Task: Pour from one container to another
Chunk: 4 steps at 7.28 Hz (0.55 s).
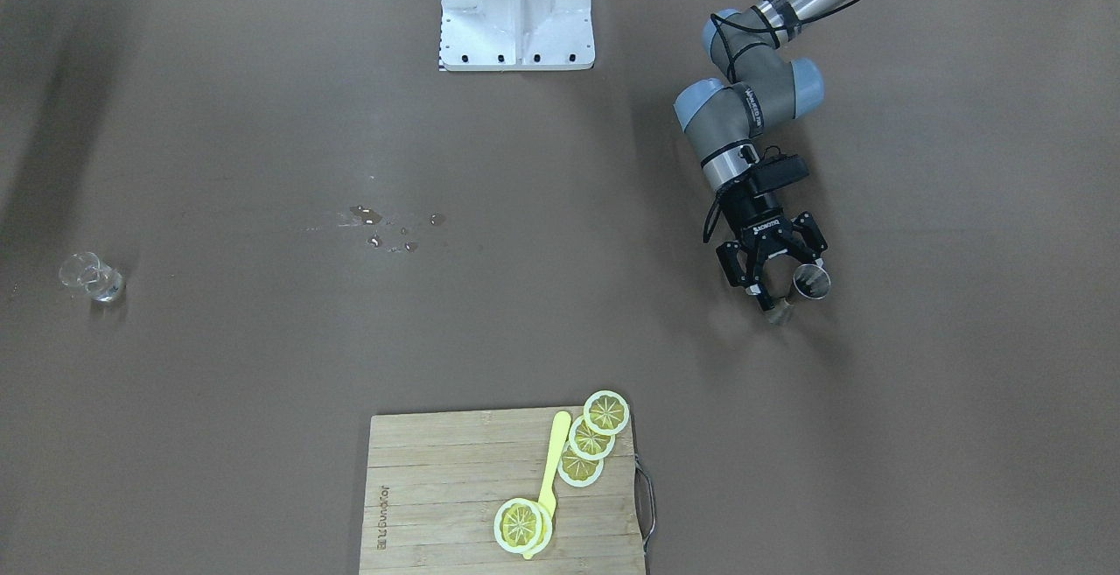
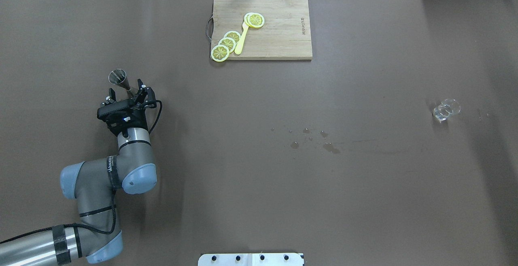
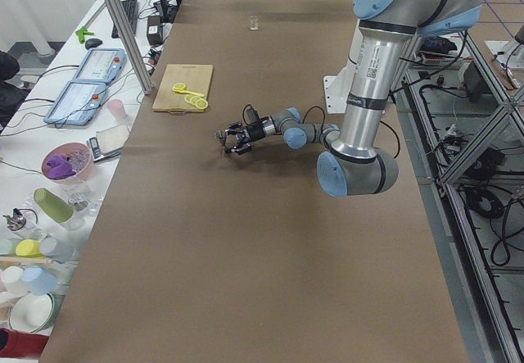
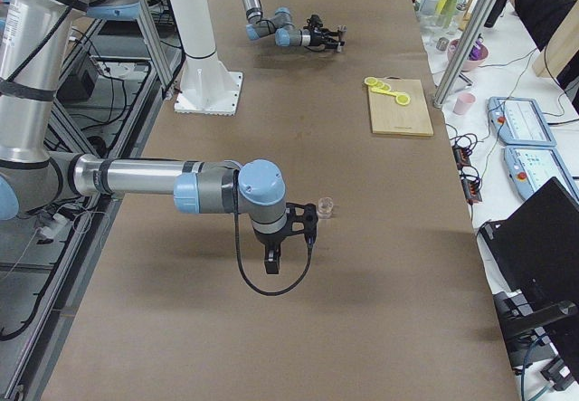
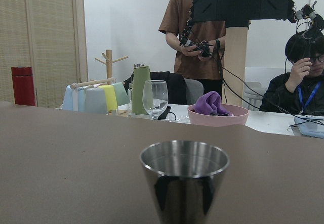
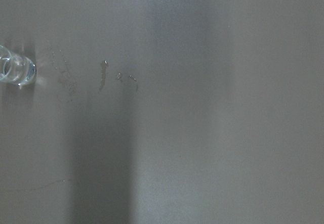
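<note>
Between the spread jaws of the left gripper (image 2: 126,89) stands the jigger (image 2: 118,77), on the robot's left half of the surface, about midway between the near and far edges. The jaws are wide, one finger on each side of the jigger's lower half. I judge they have not yet closed on it, though I cannot tell whether either pad touches the steel. The jigger's long axis is upright, mouth up, and my left wrist camera looks level at the upper cone dead ahead. The grasp I would want is a straight squeeze at or just under the waist. The rim hides whatever is inside.

The glass (image 2: 446,109) sits well apart, on the surface's right half, so the left arm is by far the nearer to the jigger. The pour will need a long carry across, or the glass brought in.

The right gripper (image 4: 306,217) shows only in the right-side view. Its jaws stand wide open, and it is well above the surface. Its wrist camera looks down with the glass cut off at the view's edge. The glass is too clear to show any contents.

Droplets (image 2: 309,136) spot the surface's middle. A cutting board (image 2: 275,31) with lemon slices (image 2: 226,43) lies at the middle of the far edge.
</note>
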Motion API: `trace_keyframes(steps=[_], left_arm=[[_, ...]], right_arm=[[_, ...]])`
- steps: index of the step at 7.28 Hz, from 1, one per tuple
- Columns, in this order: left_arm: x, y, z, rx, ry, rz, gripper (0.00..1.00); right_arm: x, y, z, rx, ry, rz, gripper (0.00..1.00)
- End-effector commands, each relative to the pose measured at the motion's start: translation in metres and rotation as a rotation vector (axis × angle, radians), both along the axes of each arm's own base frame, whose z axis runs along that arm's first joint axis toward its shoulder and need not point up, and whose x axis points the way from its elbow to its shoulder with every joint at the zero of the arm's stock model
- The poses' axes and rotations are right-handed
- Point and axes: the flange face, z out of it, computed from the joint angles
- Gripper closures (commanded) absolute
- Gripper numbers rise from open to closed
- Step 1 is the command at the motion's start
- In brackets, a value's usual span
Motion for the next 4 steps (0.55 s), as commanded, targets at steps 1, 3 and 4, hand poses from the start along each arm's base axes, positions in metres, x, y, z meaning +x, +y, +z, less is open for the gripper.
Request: trace_keyframes(steps=[1,3,4], left_arm=[[0.001,0.000,0.004,-0.002,-0.007,0.000,0.27],[0.000,-0.002,0.003,-0.003,-0.005,-0.003,0.28],[-0.001,-0.004,0.003,-0.003,-0.005,-0.006,0.28]], right_arm=[[0.000,-0.001,-0.001,0.002,0.000,0.000,0.00],[-0.001,-0.001,-0.011,0.020,-0.015,-0.001,0.00],[-0.001,-0.002,-0.011,0.021,-0.017,-0.001,0.00]])
